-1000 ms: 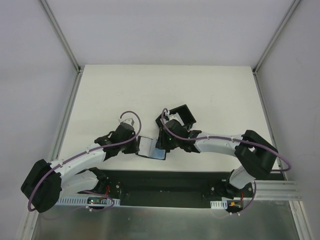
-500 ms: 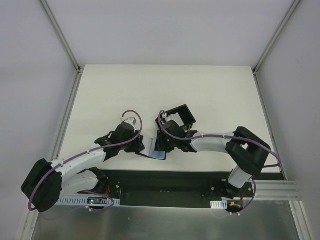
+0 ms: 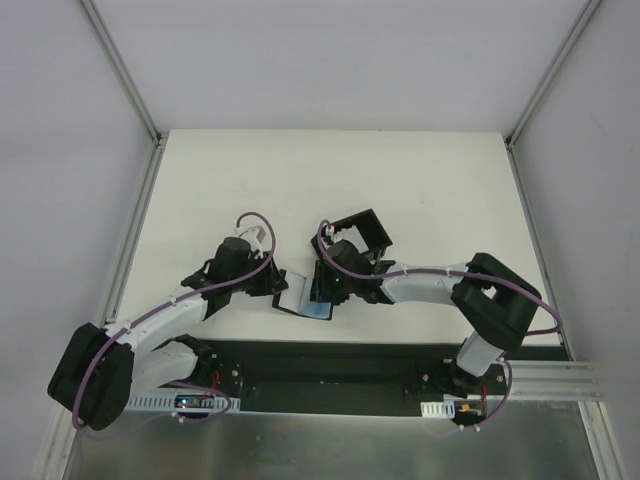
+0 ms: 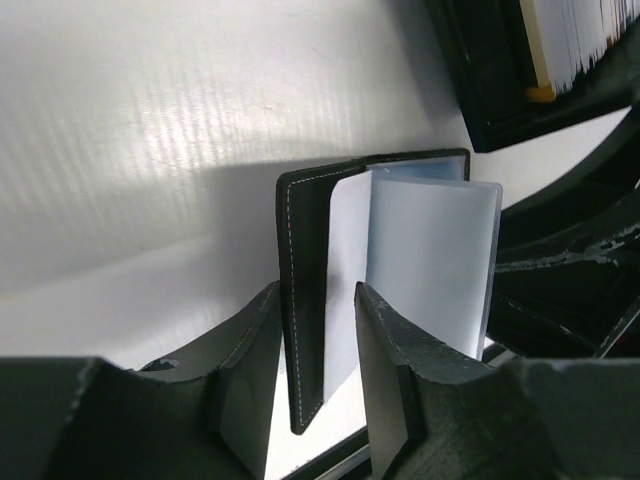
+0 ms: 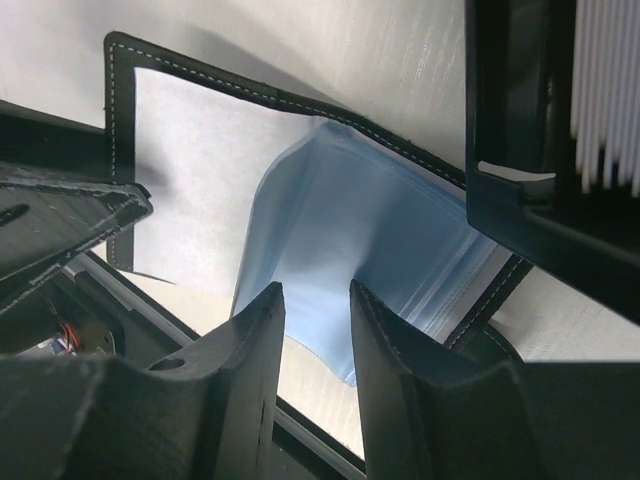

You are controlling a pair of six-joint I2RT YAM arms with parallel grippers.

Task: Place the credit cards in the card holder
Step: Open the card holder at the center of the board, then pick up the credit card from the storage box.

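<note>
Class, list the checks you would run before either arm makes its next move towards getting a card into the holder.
1. card holder is open: ok.
2. left gripper straddles its black cover: ok.
3. Left grip firm: cannot tell.
4. right gripper is at the blue sleeves: ok.
5. credit cards stand in the black tray: ok.
6. A card is held in either gripper: not ok, none seen.

Small black stitched folding card holder lies open on the white bench, bluish-grey sleeves raised; thin whitish credit cards stand on edge in a black tray beside it.
</note>
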